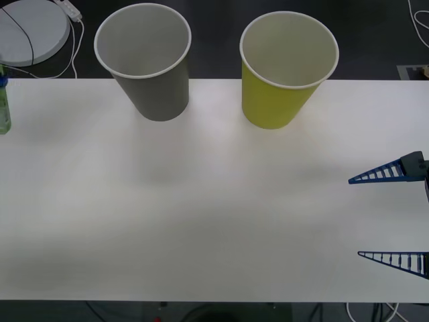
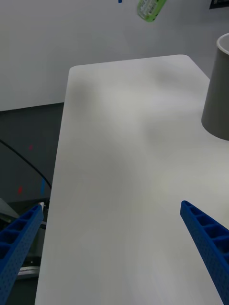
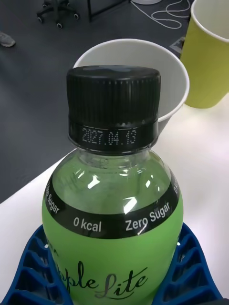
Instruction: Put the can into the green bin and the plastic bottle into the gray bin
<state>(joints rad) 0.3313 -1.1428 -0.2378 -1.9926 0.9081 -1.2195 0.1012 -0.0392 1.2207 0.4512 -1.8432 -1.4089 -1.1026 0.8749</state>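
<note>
1. The plastic bottle [image 3: 112, 205] sits upright between the blue fingers of the left end effector [image 3: 114, 281], clamped around its upper body, at the desk's [image 1: 214, 221] far left edge.
2. Carry it level over the gray bin [image 1: 144, 57], cap up, and let go only once it is centred above the rim.
3. Steer clear of the green bin [image 1: 288, 67] beside it.
4. The right end effector [image 1: 389, 216] waits with fingers spread and empty at the right edge.

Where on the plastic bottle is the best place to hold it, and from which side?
Grip the plastic bottle on its wide round body below the black cap, fingers on opposite sides, as the left gripper does now. It stands upright, and the neck looks narrower and probably less stable.
</note>
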